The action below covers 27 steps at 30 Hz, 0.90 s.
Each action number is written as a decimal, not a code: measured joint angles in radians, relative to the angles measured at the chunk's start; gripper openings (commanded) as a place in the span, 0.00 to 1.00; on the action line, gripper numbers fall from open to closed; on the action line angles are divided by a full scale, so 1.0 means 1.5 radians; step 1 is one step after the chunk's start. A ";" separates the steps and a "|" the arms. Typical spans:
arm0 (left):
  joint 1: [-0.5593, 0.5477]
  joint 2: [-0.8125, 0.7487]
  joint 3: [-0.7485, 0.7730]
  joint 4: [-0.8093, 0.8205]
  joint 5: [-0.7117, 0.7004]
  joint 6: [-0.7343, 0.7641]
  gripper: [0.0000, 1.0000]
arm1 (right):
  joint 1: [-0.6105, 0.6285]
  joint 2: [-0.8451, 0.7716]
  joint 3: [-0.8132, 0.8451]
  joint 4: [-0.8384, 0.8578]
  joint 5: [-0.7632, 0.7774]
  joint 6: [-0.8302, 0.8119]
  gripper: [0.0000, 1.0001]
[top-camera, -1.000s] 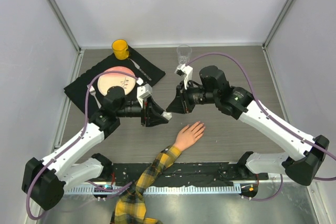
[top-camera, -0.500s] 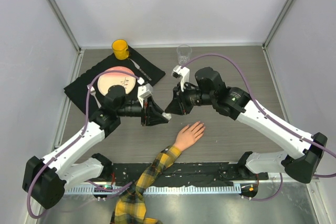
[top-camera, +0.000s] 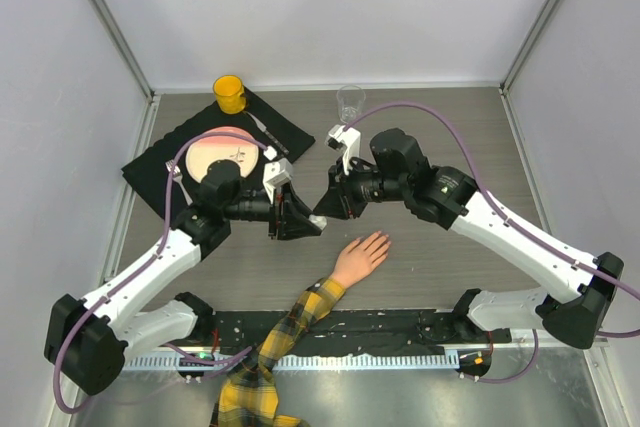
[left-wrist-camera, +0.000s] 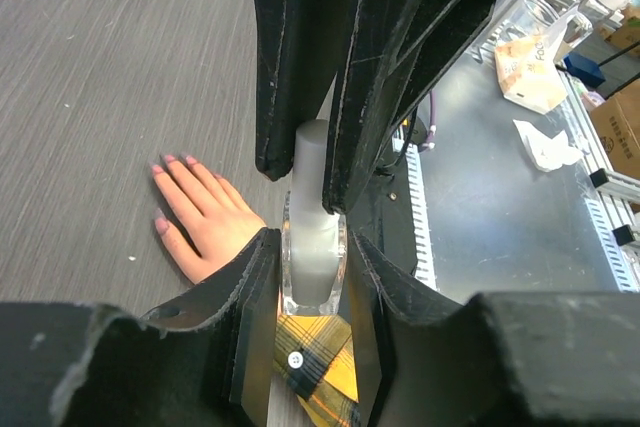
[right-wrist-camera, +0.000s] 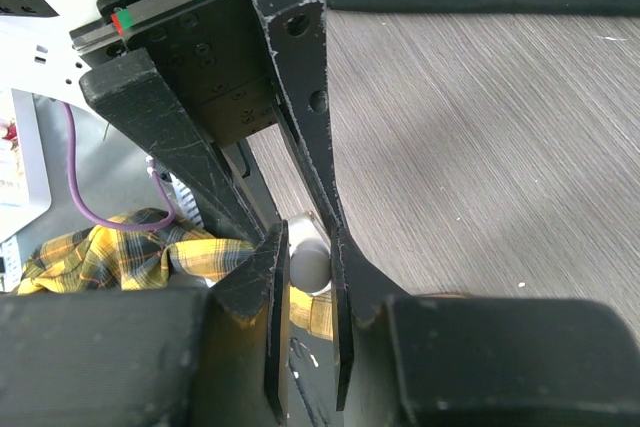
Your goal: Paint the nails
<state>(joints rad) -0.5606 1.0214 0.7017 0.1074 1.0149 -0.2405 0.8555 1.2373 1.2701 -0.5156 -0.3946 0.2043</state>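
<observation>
The peach mannequin hand [top-camera: 360, 257] lies palm down on the table, on an arm in a yellow-black plaid sleeve [top-camera: 290, 322]. Its pinkish nails [left-wrist-camera: 168, 160] show at the fingertips. My left gripper [top-camera: 303, 225] is shut on a small clear bottle [left-wrist-camera: 315, 262] and holds it above the table, up and left of the hand. My right gripper [top-camera: 325, 209] meets it tip to tip and is shut on the bottle's white cap [right-wrist-camera: 310, 267]. In the left wrist view the right gripper's fingers [left-wrist-camera: 290, 77] clamp the cap [left-wrist-camera: 312, 167] from above. Both grippers are apart from the hand.
A black placemat [top-camera: 160, 172] at the back left holds a pink plate [top-camera: 222, 152], a fork and a knife. A yellow cup [top-camera: 229, 94] stands at its far corner. A clear glass [top-camera: 350, 102] stands at the back middle. A black rail [top-camera: 400, 332] runs along the near edge.
My right gripper has hardly moved and has stayed shut. The left gripper and the mannequin hand have hardly moved.
</observation>
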 measured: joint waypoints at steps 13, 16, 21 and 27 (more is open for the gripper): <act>-0.001 0.014 0.010 -0.010 0.011 -0.006 0.33 | 0.005 0.000 0.000 0.000 0.023 0.001 0.01; -0.001 0.014 0.010 -0.012 0.011 -0.006 0.19 | 0.005 0.000 0.000 0.000 0.023 0.002 0.01; -0.002 0.009 0.016 -0.032 -0.004 0.025 0.00 | 0.008 0.000 0.000 0.002 0.034 0.006 0.01; -0.011 -0.024 0.023 -0.070 -0.096 0.069 0.00 | 0.010 0.000 0.000 0.018 0.070 0.034 0.44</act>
<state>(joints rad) -0.5770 0.9855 0.7364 0.0025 0.8715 -0.1364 0.8700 1.2373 1.2701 -0.4892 -0.2901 0.2546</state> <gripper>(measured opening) 0.293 0.242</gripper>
